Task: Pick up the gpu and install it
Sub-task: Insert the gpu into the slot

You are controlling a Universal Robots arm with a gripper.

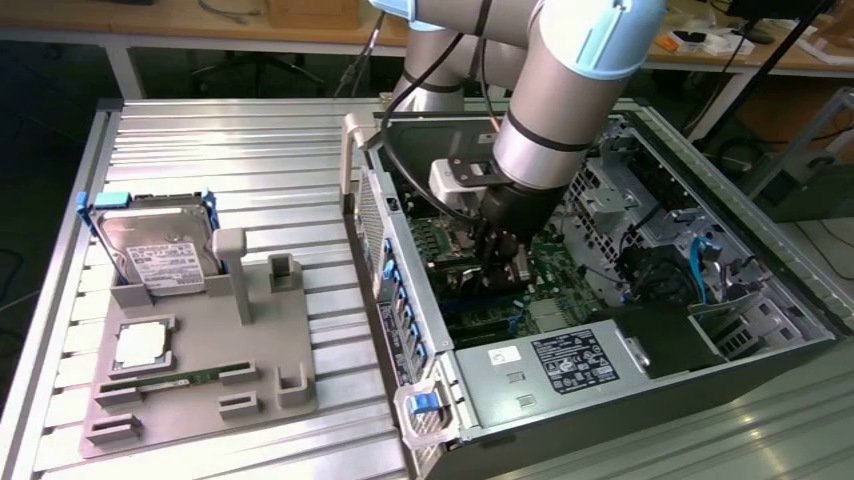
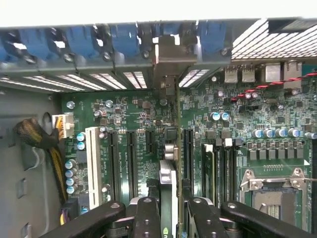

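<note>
Ribbed aluminium table point(image 1: 200, 140) is carrying two things in the exterior view: a grey fixture tray point(image 1: 200, 370) toward that view's left and an open computer case point(image 1: 747, 300) toward its right, with wooden benches running along the back of the room. Arm point(image 1: 561, 90) is reaching down from above into the case, its dark gripper point(image 1: 501, 265) sitting low over the motherboard point(image 1: 554, 280). In the wrist view the gripper point(image 2: 172, 210) is clenching the gpu point(image 2: 171, 148), which is standing on edge between the two black fingers point(image 2: 147, 218); the card is appearing as a thin vertical strip running away from the fingers toward the rear wall of the case. Its silvery end bracket point(image 2: 168, 59) is lying against the row of slot openings, beside the blue retaining clips point(image 2: 124, 42). The lower edge of the card is lining up with a dark expansion slot among the parallel slots point(image 2: 124, 163); whether it is fully seated I cannot tell. On the tray, a hard drive point(image 1: 154, 255) with a white label is standing in its holder, a square processor point(image 1: 140, 345) is lying flat below it, and a green memory stick point(image 1: 180, 380) is resting near the front edge.
</note>
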